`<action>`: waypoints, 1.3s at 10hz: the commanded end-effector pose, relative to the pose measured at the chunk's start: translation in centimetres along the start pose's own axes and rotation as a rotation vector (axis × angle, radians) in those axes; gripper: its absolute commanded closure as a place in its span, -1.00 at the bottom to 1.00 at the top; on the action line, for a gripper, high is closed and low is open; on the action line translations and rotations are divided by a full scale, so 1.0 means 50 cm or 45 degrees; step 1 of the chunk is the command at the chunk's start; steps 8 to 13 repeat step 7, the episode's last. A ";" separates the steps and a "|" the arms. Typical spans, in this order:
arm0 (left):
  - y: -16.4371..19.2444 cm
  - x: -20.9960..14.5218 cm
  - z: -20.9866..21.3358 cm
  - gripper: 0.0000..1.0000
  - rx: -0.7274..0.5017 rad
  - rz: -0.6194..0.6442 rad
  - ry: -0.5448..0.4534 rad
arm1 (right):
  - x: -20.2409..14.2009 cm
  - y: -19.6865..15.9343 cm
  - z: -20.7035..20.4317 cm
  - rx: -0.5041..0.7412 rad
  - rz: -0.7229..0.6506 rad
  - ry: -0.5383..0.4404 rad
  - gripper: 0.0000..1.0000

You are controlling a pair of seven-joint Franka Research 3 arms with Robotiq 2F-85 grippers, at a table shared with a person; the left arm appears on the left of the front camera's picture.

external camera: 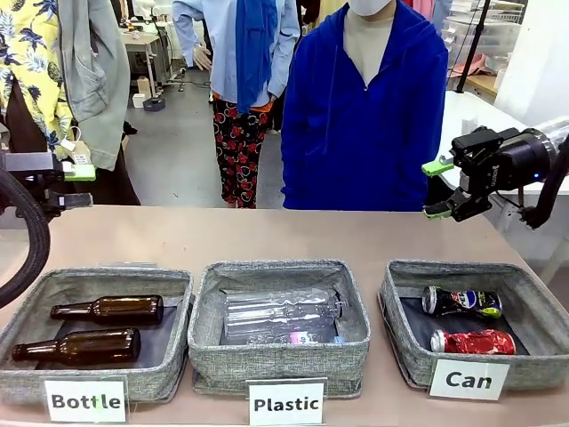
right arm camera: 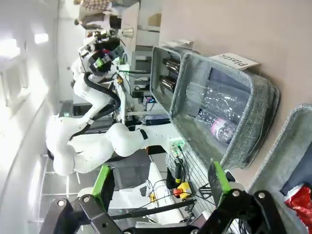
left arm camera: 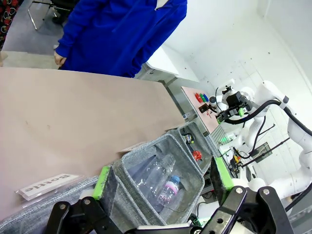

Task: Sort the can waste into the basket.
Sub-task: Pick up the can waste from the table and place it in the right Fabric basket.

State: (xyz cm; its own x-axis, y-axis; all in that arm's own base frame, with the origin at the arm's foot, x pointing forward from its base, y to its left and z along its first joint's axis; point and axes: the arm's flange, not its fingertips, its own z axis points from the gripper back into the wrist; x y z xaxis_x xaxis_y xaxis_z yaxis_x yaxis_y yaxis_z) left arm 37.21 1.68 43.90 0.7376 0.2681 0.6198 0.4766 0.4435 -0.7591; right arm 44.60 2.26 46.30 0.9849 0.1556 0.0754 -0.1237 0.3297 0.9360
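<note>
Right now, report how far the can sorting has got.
Done, by the look of it: the crushed red metal can and the crushed silver can with dark print both lie inside the grey woven basket labelled "Can". In hand: nothing; the left gripper and right gripper hang above the table with jaws open and empty. Left: no can lies on the beige tabletop.
</note>
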 end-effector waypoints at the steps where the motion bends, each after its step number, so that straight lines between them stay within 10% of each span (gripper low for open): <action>1: -0.003 0.000 -0.002 -1.00 -0.014 0.007 -0.010 | -0.007 0.000 0.007 -0.014 0.041 0.006 -1.00; 13: -0.003 0.000 -0.002 -1.00 -0.014 0.007 -0.010 | -0.007 0.000 0.007 -0.014 0.041 0.006 -1.00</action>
